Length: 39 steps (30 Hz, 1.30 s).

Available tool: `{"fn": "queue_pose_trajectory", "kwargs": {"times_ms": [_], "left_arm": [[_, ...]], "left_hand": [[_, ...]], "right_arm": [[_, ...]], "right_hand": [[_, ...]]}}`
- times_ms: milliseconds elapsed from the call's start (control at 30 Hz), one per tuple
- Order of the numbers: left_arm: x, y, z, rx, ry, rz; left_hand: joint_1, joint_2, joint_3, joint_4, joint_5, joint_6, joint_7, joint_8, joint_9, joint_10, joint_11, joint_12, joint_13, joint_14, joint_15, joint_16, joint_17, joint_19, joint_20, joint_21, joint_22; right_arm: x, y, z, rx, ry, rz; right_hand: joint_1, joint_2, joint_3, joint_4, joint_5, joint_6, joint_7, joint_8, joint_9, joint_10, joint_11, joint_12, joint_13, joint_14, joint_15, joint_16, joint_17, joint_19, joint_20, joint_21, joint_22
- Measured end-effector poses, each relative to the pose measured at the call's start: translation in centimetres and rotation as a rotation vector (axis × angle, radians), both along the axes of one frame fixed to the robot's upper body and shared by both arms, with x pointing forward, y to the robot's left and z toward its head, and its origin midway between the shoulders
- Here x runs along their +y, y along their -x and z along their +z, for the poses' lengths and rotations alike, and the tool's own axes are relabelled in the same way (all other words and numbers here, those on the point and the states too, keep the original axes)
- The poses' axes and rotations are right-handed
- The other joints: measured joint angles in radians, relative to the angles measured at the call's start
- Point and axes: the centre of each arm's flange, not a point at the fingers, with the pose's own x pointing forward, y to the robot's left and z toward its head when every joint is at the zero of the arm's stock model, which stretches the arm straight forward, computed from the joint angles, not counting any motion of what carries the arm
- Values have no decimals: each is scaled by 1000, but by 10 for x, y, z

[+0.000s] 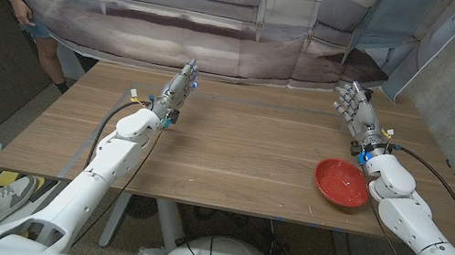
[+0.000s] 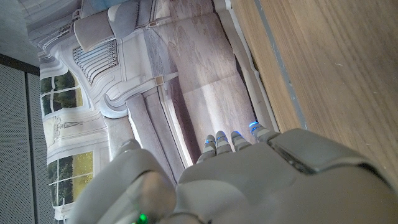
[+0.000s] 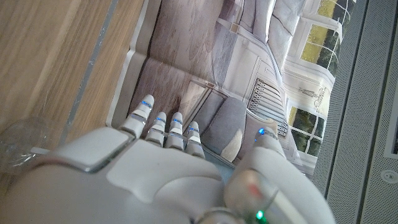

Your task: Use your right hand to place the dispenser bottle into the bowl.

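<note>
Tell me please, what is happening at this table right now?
A two-armed robot stands at a wooden table and handles nothing at this moment. Its left hand and right hand both hang open near the far side of the table, fingers apart and holding nothing. A red bowl sits on the table next to the right forearm, and nothing can be seen inside it. A person stands at the far left edge, away from the table.

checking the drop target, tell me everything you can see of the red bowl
The red bowl is round and shallow, glossy like plastic, and sits upright on the wooden table near its front right edge. It looks empty apart from a pale glint inside. The right hand stands beyond it; the right forearm passes just beside its rim.
</note>
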Motion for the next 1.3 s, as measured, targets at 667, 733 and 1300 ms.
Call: {"fn": "queue_pose_trajectory", "kwargs": {"times_ms": [667, 733, 1300], "left_arm": [[-2, 2, 0, -5, 3, -5], [-2, 2, 0, -7, 3, -6], [-7, 2, 2, -16, 2, -14]], "left_hand": [[8, 0, -3, -3, 0, 6, 5, 0, 0, 9, -2, 0, 0, 9, 1, 0, 0, 8, 0, 0, 0], [8, 0, -2, -2, 0, 15, 4, 0, 0, 9, -2, 0, 0, 9, 1, 0, 0, 8, 0, 0, 0], [15, 1, -7, -7, 4, 22, 0, 4, 0, 18, 0, 0, 0, 19, 1, 0, 0, 19, 0, 0, 0]], "right_arm": [[-16, 17, -10, -3, -15, -28], [-18, 18, -11, -4, -19, -32], [-32, 31, -17, 2, -30, -60]], "right_hand": [[4, -4, 0, 0, 0, 0, 0, 0, 0, 0, 0, 0, 0, 0, 0, 0, 0, 0, 0, -8, 0], [4, -4, -1, -5, 0, 0, 0, 0, 0, 0, 0, 0, 0, 0, 0, 0, 0, 0, 0, -8, 0], [9, -9, 0, -5, 0, 0, 0, 0, 0, 0, 0, 0, 0, 5, 5, 0, 0, 0, 0, -8, 0]]}}
